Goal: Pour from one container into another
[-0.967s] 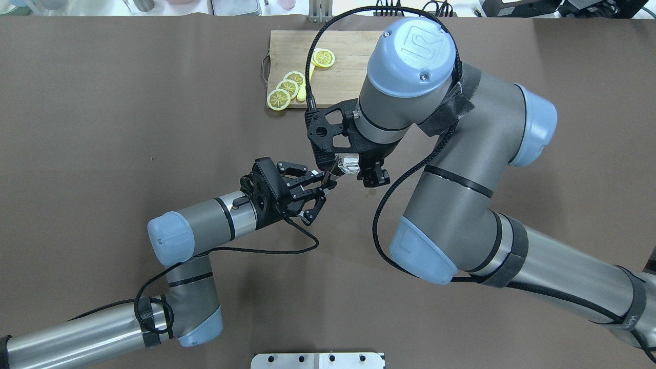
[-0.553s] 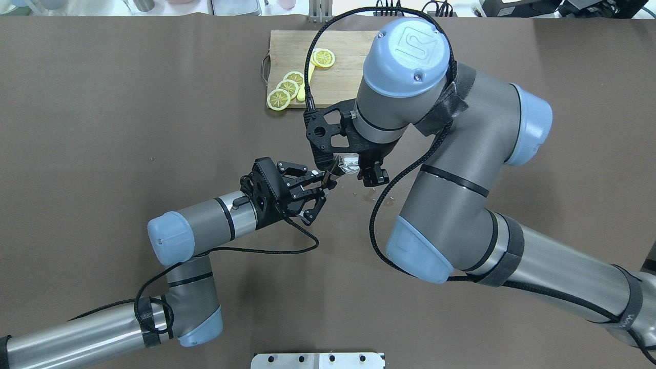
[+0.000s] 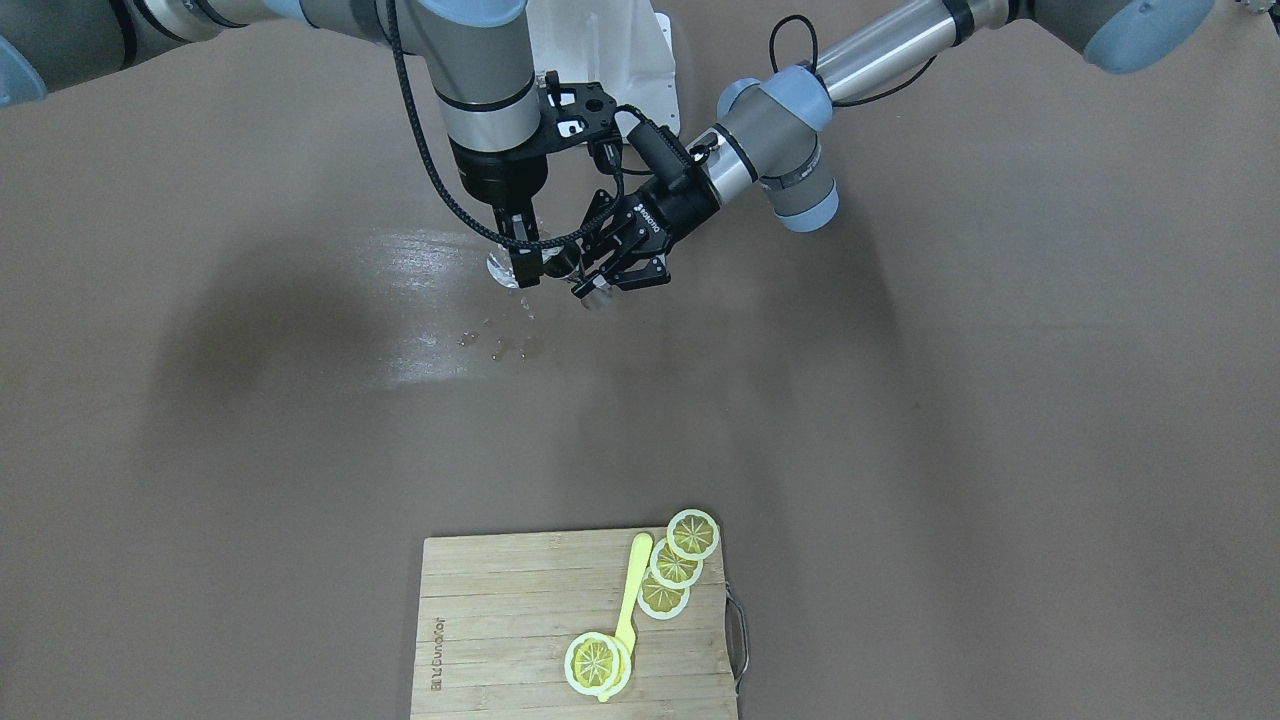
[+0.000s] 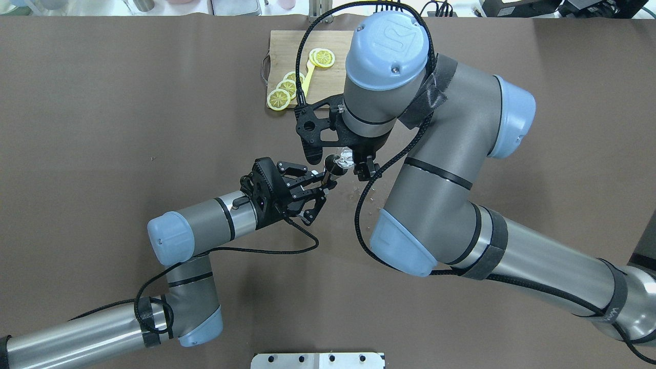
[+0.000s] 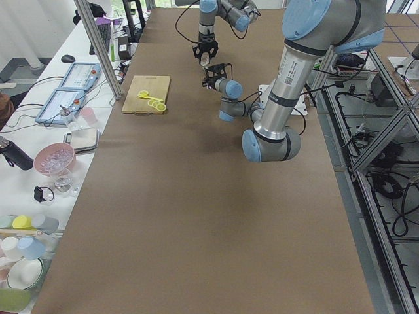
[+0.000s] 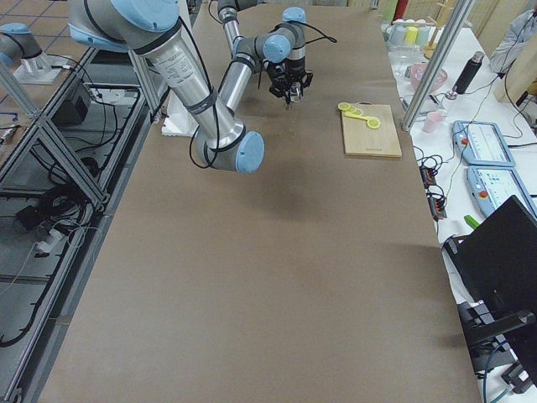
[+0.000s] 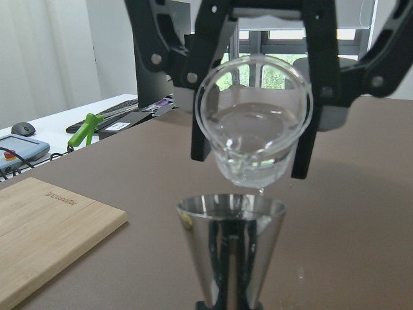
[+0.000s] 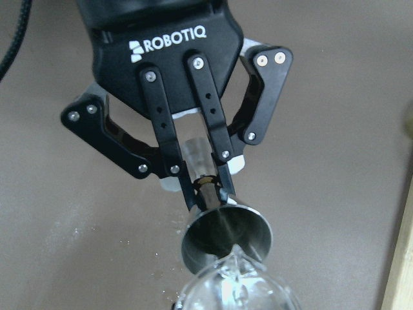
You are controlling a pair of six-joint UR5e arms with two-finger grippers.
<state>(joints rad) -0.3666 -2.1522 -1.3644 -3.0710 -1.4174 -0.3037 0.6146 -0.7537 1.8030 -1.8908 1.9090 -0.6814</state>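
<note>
The small clear glass (image 7: pixel 253 129) is tipped on its side with water in it, and my right gripper (image 7: pixel 251 161) is shut on it. A drop hangs from its lower lip just above the mouth of the grey metal jigger (image 7: pixel 231 245). My left gripper (image 8: pixel 206 187) is shut on the waist of the jigger (image 8: pixel 226 236), which stands upright in the air. In the overhead view the glass (image 4: pixel 347 160) touches or nearly touches the jigger (image 4: pixel 331 164), between my left gripper (image 4: pixel 325 180) and my right gripper (image 4: pixel 353 161).
Spilled drops (image 3: pixel 500 345) wet the table under the grippers. A wooden cutting board (image 4: pixel 284 51) with lemon slices (image 3: pixel 675 565) and a yellow utensil (image 3: pixel 630 590) lies at the far edge. A metal plate (image 4: pixel 318 360) sits at the near edge.
My right arm has swung a little to the left, with the glass still over the jigger's mouth. The left arm and the jigger have stayed put.
</note>
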